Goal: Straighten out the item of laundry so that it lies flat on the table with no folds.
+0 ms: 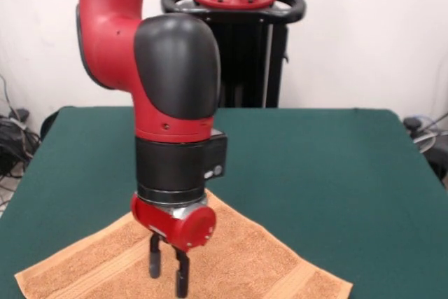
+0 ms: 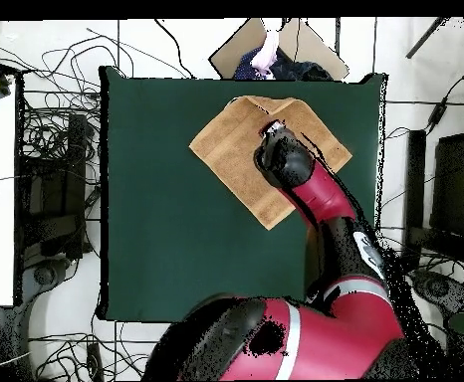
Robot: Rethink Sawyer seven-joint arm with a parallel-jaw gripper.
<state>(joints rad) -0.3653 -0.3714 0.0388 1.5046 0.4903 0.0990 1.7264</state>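
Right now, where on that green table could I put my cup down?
The table is bare across the wide stretch between the towel and the robot's side. It is crowded only where the arm hangs its pincer over the towel.

One towel (image 1: 238,257), one green table (image 1: 336,166) and one robot arm (image 1: 175,103) with a single gripper (image 1: 168,271) (two dark fingers (image 1: 155,262), fully parted).

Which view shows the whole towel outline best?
The overhead view: the towel shows nearly whole, a diamond near the table edge, only partly covered by the arm. The front view crops its near corner and hides its middle behind the gripper.
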